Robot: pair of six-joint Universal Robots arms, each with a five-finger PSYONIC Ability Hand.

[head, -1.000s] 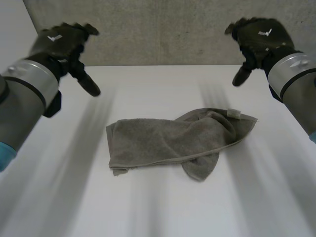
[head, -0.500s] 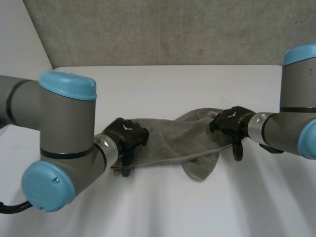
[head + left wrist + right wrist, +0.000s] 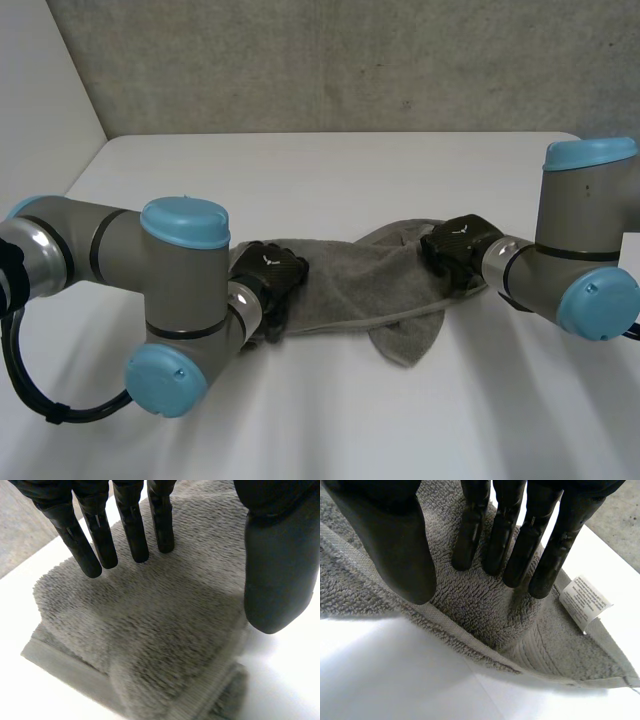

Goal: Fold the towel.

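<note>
Head view: the crumpled grey towel (image 3: 350, 285) is lying mid-desk (image 3: 330, 170). Both arms, raised a second ago, are now lying low, with the left robot hand (image 3: 268, 272) sitting on its left end and the right robot hand (image 3: 458, 243) on its right end.

Left wrist view: fingers (image 3: 132, 527) are reaching straight over the terry, thumb apart, clamping nothing.

Right wrist view: fingers (image 3: 512, 545) are spreading straight beside the label (image 3: 584, 601), also unclosed.

Grasping probably comes next. No fold is forming yet.
</note>
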